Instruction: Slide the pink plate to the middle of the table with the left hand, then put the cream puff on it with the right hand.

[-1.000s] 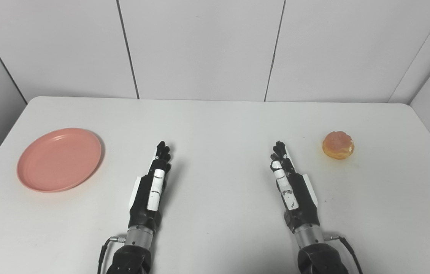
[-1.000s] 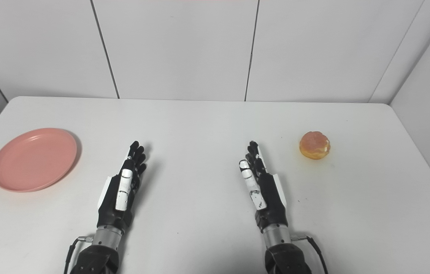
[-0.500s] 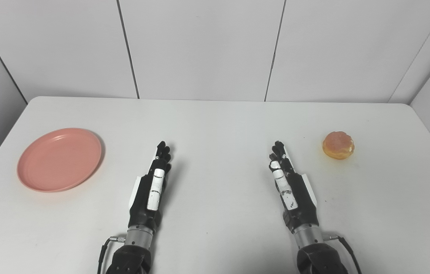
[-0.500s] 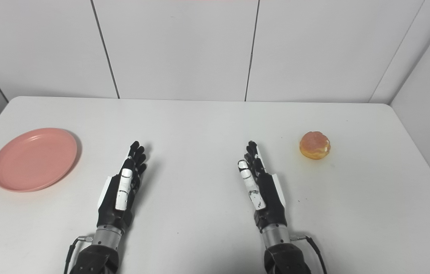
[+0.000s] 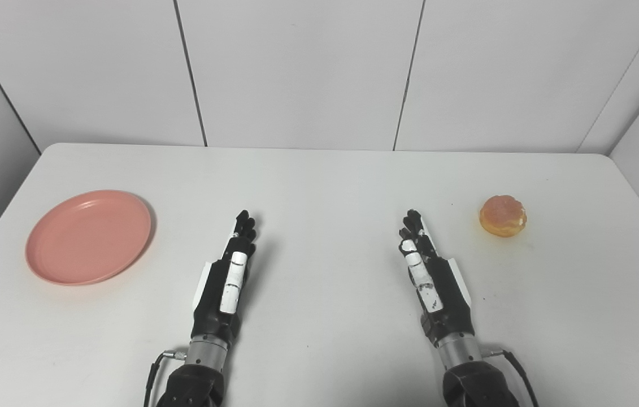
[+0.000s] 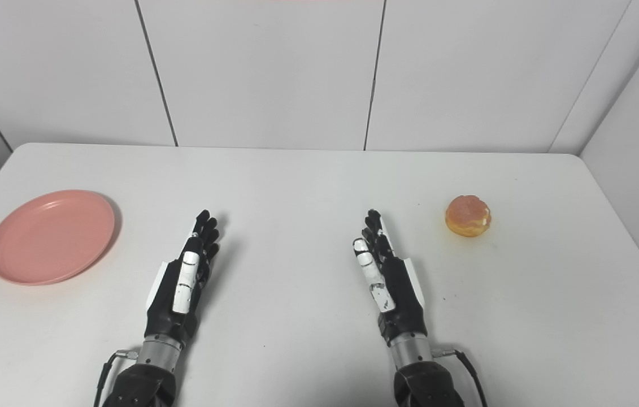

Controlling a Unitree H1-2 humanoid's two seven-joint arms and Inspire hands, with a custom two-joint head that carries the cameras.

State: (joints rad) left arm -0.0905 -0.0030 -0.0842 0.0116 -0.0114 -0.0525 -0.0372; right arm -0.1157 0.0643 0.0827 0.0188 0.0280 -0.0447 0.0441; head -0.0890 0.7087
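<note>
Left hand: your black-and-white left hand (image 5: 227, 277) lies low over the bench, fingers stretched forward and loosely together, holding nothing. It sits edge-up with the thumb on top, a pose that looks ready to sweep sideways.
Right hand: your right hand (image 5: 429, 274) mirrors it, fingers extended, empty, waiting its turn by the look of it.
Plate: the shallow round pink plate (image 5: 88, 236), smooth and matte like plastic with a low raised rim, lies flat well to the left of your left hand and slightly ahead of its wrist. It is not yet touched, so the slide is still to do.
Cream puff: the small round golden cream puff (image 5: 503, 215), glossy on its domed top with a pale seam round its side, sits ahead and to the right of your right hand, near but apart from the fingertips.
Bench: the plain white bench (image 5: 325, 181) is smooth, so you can judge the plate will glide easily; push on its rim from the far left side.
Middle: the bare stretch between your two hands is where the plate belongs.
</note>
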